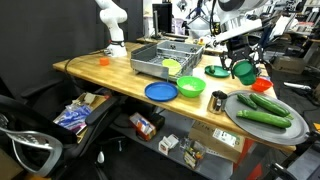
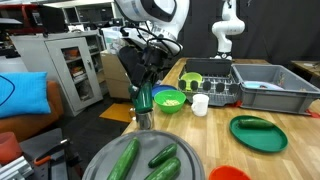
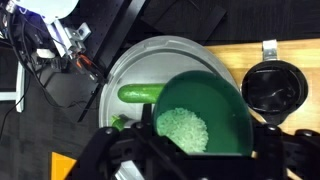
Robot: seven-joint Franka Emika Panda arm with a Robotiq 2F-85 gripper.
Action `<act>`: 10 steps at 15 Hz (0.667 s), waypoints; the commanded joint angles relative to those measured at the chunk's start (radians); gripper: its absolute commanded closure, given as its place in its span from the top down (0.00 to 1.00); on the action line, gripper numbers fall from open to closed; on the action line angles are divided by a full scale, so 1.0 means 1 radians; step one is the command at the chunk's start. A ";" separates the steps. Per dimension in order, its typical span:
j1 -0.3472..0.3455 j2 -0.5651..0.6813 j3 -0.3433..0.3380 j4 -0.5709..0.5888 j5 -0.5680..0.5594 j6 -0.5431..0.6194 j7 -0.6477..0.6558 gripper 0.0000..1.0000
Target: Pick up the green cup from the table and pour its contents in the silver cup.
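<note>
The small dark-green plastic cup (image 3: 200,112) is up in the air, clear of the light-brown wooden worktop (image 3: 250,55). The robot's black pincer (image 1: 243,63) is clamped on it, one finger on either side. Through the wrist view I look right into its mouth, where a heap of pale green grains (image 3: 183,130) lies on the bottom.

At about 2 o'clock from it in that view stands the small dark grey metal cup (image 3: 268,88), upright on the worktop, near the held cup but apart from it. At 10 o'clock lies a round silver plate (image 3: 165,60) carrying a long green cucumber (image 3: 140,94), partly hidden behind the held cup.

In an exterior view the held cup hangs just above the grey metal cup (image 2: 143,121), near the worktop's edge. At 3 o'clock from there sits a lime-green bowl (image 2: 170,99) with pale contents, and just beyond it a small white cup (image 2: 200,104). A flat dark-green plate (image 2: 258,132) lies at 4 o'clock, and a big grey dish rack (image 2: 255,85) stands at 2 o'clock.

In an exterior view a round blue plate (image 1: 160,91) lies at 9 o'clock from the lime bowl, and something red (image 1: 262,82) sits at 4 o'clock, just beside the held cup; I cannot make out what it is.
</note>
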 commanded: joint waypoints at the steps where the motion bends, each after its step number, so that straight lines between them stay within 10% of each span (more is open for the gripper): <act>1: 0.003 -0.001 0.007 -0.009 -0.055 0.022 0.061 0.54; 10: 0.044 0.025 0.046 0.014 -0.185 0.014 0.157 0.54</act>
